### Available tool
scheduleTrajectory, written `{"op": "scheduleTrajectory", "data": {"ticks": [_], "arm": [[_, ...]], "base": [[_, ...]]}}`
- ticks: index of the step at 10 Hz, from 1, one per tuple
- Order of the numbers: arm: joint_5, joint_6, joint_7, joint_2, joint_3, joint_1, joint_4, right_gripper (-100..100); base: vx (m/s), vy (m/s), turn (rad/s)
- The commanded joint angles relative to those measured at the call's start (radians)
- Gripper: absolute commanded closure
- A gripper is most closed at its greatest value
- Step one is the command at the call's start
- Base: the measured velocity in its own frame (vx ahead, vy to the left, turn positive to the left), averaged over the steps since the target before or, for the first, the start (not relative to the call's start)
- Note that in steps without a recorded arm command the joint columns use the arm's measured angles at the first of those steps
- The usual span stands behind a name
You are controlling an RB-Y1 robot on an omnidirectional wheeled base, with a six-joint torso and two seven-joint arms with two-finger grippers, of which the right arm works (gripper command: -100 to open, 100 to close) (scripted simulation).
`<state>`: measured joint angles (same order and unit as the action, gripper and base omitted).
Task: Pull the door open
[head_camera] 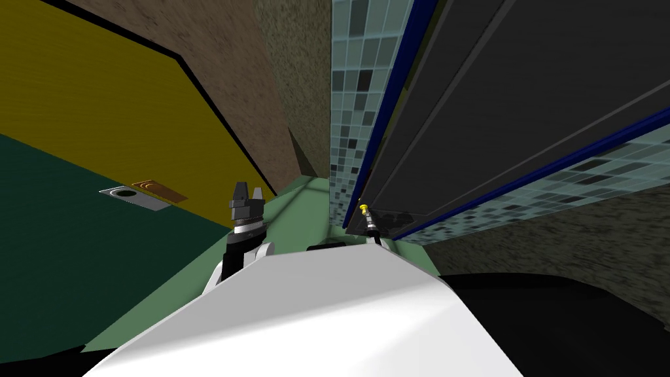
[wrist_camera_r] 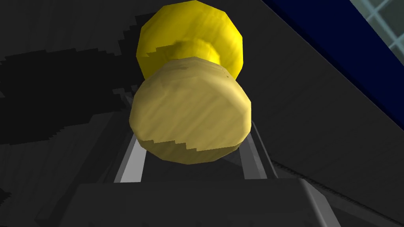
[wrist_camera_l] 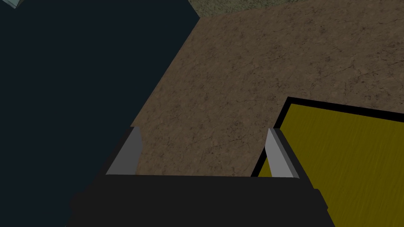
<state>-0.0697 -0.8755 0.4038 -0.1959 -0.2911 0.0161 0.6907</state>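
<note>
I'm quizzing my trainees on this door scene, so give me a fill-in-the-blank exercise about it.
1. The door knob is coloured ____.
2. The gripper shut on the knob is the ____ one.
3. The left gripper stands ____.
4. The frame around the dark door is ____.
Missing words: yellow, right, open, blue.

Knob (wrist_camera_r: 190,112) fills right claw (wrist_camera_r: 191,136) (door (wrist_camera_r: 300,102) behind).

Dark boxy left hand (head_camera: 248,190), thin light-grey blade fingers (wrist_camera_l: 277,157)
</note>
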Motion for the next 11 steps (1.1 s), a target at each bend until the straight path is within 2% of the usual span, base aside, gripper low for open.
{"op": "scheduleTrajectory", "data": {"ticks": [1,2,3,4,6,7,8,9,11], "arm": [[0.02,0.0,-0.05,0.007,0.022,0.002,-0.001,100],[0.02,0.0,-0.066,0.007,0.022,0.002,-0.001,100],[0.037,0.0,-0.1,0.004,0.032,0.003,-0.001,100],[0.037,0.0,-0.107,0.004,0.032,0.003,-0.001,100],[0.071,0.001,-0.171,-0.002,0.051,0.005,-0.003,100],[0.071,0.001,-0.189,-0.002,0.051,0.005,-0.003,100],[0.088,0.002,-0.222,-0.005,0.06,0.006,-0.004,100],[0.088,0.002,-0.231,-0.005,0.06,0.006,-0.004,100],[0.122,0.003,-0.296,-0.01,0.079,0.007,-0.005,100]], "base": [[-0.044,-0.016,0.092],[-0.033,-0.014,0.025],[-0.032,-0.015,0.022],[-0.024,-0.01,0.032],[-0.035,-0.02,0.068],[-0.03,-0.021,0.037],[-0.032,-0.016,0.038],[-0.031,-0.017,0.02],[-0.034,-0.016,0.066]]}}
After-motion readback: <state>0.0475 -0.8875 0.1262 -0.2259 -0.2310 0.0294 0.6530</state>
